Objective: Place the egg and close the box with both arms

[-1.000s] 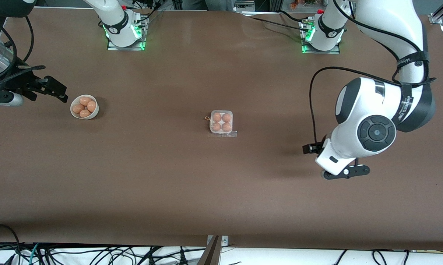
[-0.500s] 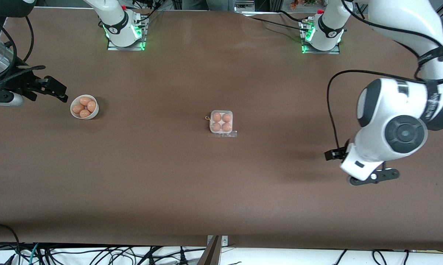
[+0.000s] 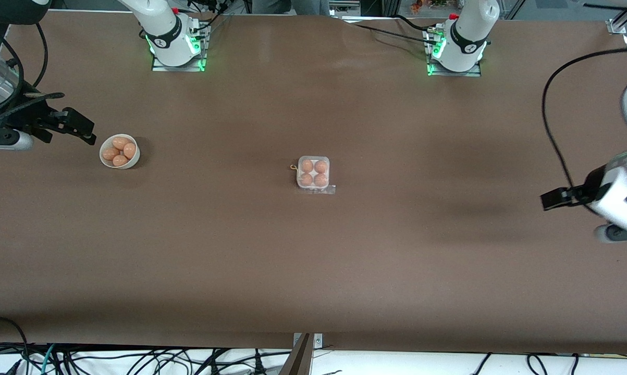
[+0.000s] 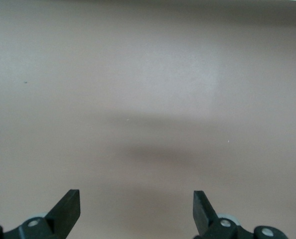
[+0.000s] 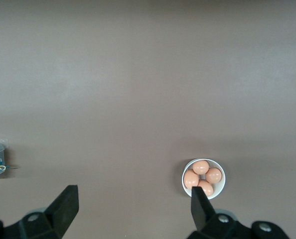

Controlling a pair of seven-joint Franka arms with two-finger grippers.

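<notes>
Right hand [image 5: 133, 211]: released and empty, fingers spread, held over the worktop [image 3: 313, 271] at the right arm's end, just beside the bowl; this arm appears to be waiting.
White bowl [image 3: 119, 151]: four spare eggs inside, none touched.
Egg carton [image 3: 313, 173]: mid-worktop, well apart from both hands; all four cells hold an orange-brown egg [image 3: 307, 165].
Left hand [image 4: 136, 211]: released and empty, over bare worktop at the left arm's end.
Progress: egg placement looks done; the clear lid appears to sit down over the eggs, so closing is probably finished too.
Unclear: latch state of the lid cannot be confirmed; a clear flap shows at the carton's nearer edge. The left arm is cut off by the front view's edge.
</notes>
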